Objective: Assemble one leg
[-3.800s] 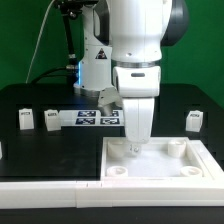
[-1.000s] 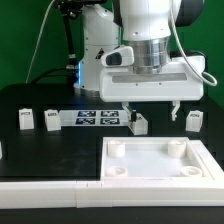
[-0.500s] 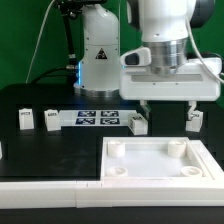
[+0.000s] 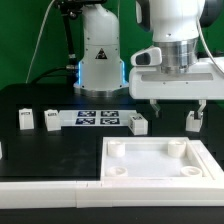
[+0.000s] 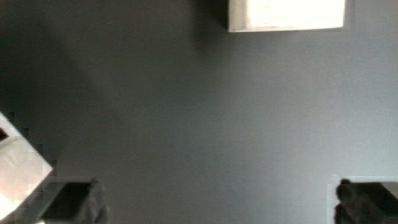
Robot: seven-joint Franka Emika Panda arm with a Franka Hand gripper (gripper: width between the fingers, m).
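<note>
Now the empty claw [image 4: 175, 109], jaws spread wide, has swung away from the large white square panel [image 4: 160, 166] toward the small white tagged plastic leg [image 4: 193, 121]. The leg stands on the black table [image 4: 60, 150] at the panel's one o'clock, so a grasp looks next.

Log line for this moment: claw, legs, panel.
claw: open, empty | leg at exterior view's right: on table, ungrasped | panel: sockets empty

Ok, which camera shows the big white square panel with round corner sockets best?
Exterior view: the large white square panel shows its top face and round corner sockets. Wrist view has a white block at the top edge and a white sliver at the left edge, possibly that panel; cannot tell.
</note>
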